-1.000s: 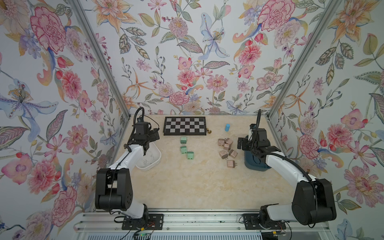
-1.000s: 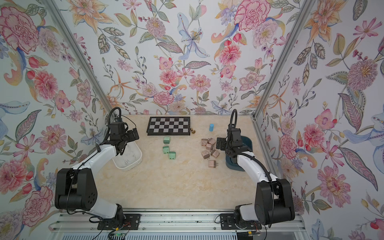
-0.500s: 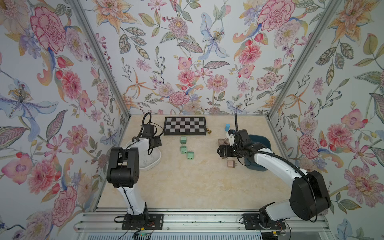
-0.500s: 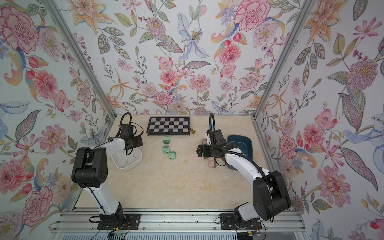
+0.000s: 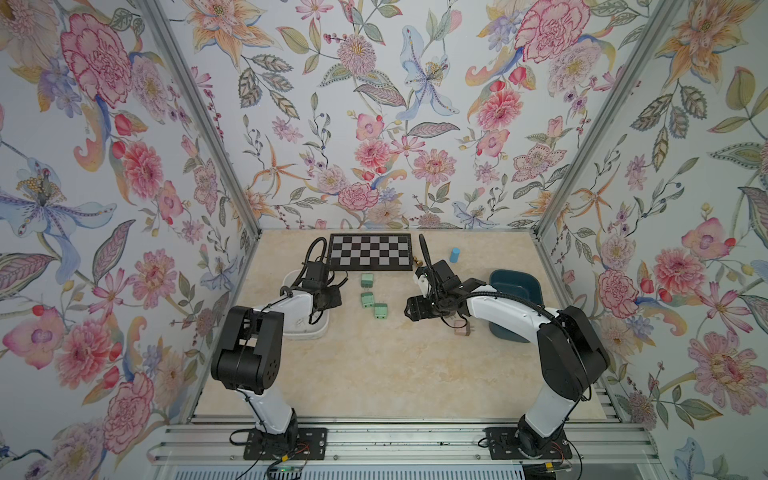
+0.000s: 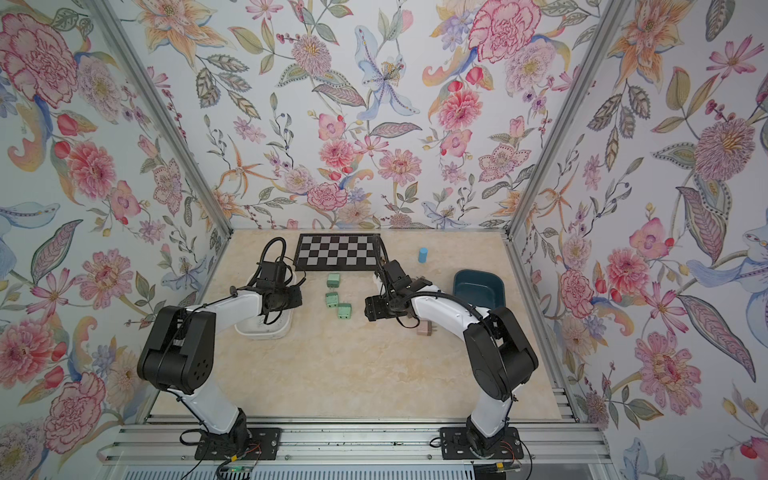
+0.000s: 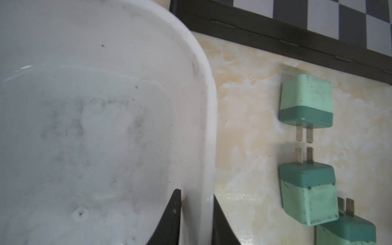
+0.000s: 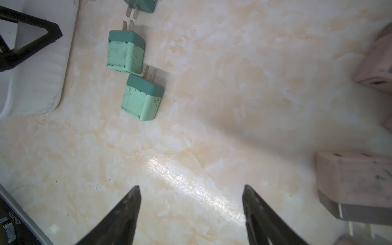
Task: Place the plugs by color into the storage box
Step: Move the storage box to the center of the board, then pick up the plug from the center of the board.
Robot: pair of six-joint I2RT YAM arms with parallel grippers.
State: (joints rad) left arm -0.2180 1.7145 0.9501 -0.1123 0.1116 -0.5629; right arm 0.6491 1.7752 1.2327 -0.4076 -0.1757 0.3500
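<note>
The left arm [image 5: 286, 305] reaches from its base at lower left toward frame centre, elbow folded high; the left gripper [image 7: 196, 193] is closing on the rim of the white storage box [image 7: 209, 110]; the right arm [image 5: 507, 311] bends in from lower right; the right gripper [image 8: 192, 186] points leftward, jaws parted and empty.

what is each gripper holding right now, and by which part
The left gripper is closing on the white storage box by its side rim, one finger inside, one outside. The right gripper holds nothing; its jaws stand open over the tabletop.
</note>
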